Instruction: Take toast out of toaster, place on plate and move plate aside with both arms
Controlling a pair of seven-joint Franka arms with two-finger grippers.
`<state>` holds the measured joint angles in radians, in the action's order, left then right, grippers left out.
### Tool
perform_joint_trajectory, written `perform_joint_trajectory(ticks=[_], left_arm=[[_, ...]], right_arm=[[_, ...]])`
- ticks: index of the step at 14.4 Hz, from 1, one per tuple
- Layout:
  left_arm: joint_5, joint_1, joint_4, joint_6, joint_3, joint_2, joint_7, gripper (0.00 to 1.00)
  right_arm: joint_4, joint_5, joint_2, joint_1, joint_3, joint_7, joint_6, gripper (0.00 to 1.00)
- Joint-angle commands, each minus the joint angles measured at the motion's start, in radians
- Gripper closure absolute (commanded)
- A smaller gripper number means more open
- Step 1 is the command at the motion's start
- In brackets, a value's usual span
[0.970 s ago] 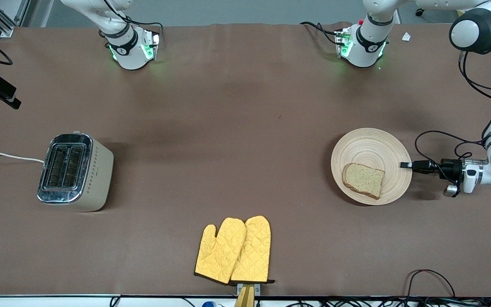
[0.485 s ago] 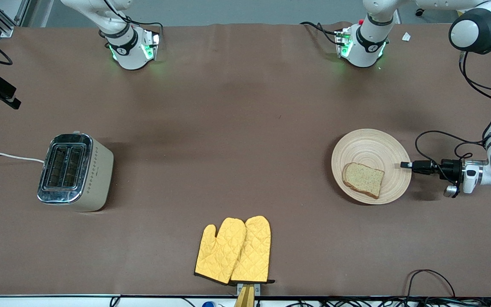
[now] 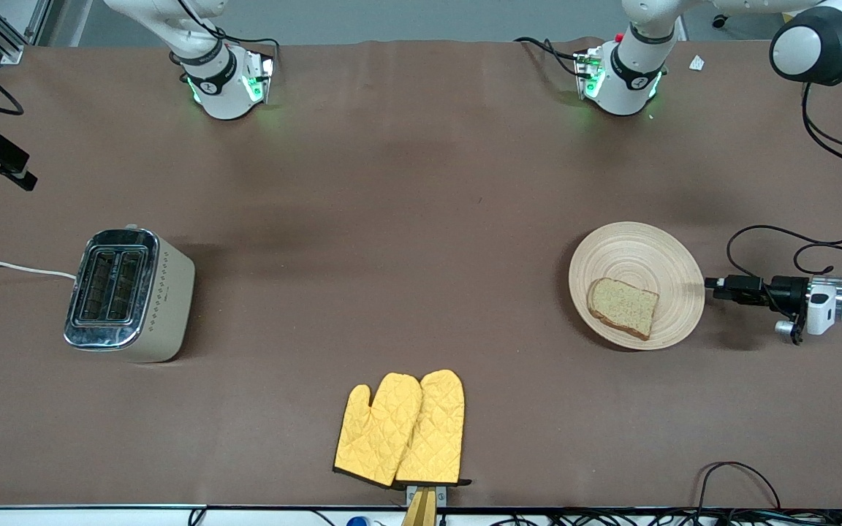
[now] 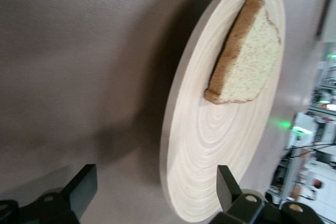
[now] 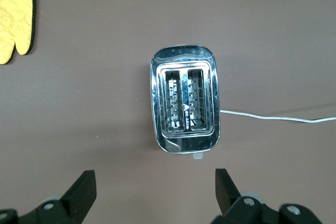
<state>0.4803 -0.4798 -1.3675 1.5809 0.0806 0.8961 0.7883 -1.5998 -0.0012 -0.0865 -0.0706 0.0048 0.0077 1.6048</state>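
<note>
I am looking down on a wide brown surface (image 3: 421,219) that carries everything.

The largest item is the toaster (image 3: 129,296), at about nine o'clock in the front view, toward the right arm's end. Both of its slots (image 5: 185,99) look empty from the right wrist view. A white cord (image 3: 12,268) trails off its long side.

Next in size is the plate (image 3: 636,252), round and of light wood, at about three o'clock, toward the left arm's end. It holds one thing: the toast (image 3: 622,307), lying flat on the part of the plate nearer the front camera. I judge the lift from toaster to plate is done, and the plate now sits well apart from the toaster.

A pair of yellow oven mitts (image 3: 400,429) lies at six o'clock, untouched.

The left gripper (image 3: 713,287) sits low, just beside the plate's rim, its jaws spread and clear of the wood. That reads to me as a release.

The right gripper (image 5: 155,192) waits high over the toaster, jaws spread wide and holding nothing.
</note>
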Motion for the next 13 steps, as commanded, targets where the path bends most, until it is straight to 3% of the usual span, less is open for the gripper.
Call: perform_joint_trajectory(ticks=[1,4,7,10,13], left_arm=[[-0.066,0.029,-0.012,0.054,0.002,-0.046,-0.020,0.00],[-0.193,0.055,-0.019,0.195,0.019,-0.101,-0.020,0.00],[-0.306,0.119,-0.018,0.200,0.037,-0.228,-0.131,0.00],[-0.328,0.139,-0.016,0.192,0.073,-0.351,-0.232,0.00],[-0.335,0.168,-0.015,0.052,0.135,-0.480,-0.444,0.00]], right_arm=[[-0.012,-0.010,-0.002,-0.005,0.003,-0.006,0.015,0.00],[-0.012,-0.008,-0.002,-0.006,0.003,-0.006,0.015,0.00],[-0.014,-0.003,-0.004,-0.009,0.000,-0.011,-0.028,0.00],[-0.014,-0.003,-0.009,-0.006,0.001,-0.012,-0.048,0.00],[-0.037,-0.002,-0.028,-0.003,0.003,-0.012,-0.060,0.00]])
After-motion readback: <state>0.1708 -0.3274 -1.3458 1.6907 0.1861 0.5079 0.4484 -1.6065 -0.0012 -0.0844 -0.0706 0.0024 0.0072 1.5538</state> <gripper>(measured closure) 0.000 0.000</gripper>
